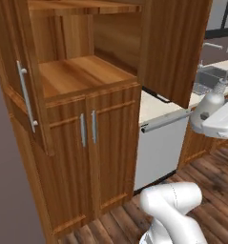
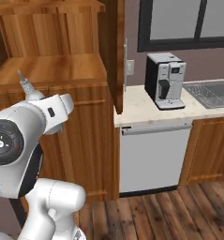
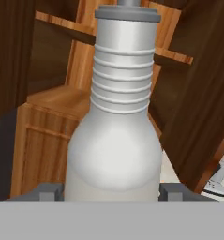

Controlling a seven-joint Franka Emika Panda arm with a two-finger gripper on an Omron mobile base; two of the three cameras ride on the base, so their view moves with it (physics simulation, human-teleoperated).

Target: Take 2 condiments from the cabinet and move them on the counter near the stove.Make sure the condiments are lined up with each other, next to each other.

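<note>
Whitish and pear-shaped, the condiment bottle (image 3: 114, 140) stands upright between the two fingertips (image 3: 48, 191) of the pincer (image 3: 112, 192), its ribbed neck rising above them; the pincer is closed part-way on the bottle's wide body. Bottle and pincer hang in the air in front of the open cabinet (image 1: 82, 81), right of its bare shelf (image 1: 79, 71) and left of the tabletop (image 2: 146, 105) carrying a coffee machine (image 2: 166, 80).

The gripper (image 3: 112, 191) is closed on the whitish bottle (image 3: 114, 140), one finger on each side.

Glossy white rounded arm (image 2: 48, 206), dark joint disc, grey fingers (image 3: 174, 191)
</note>
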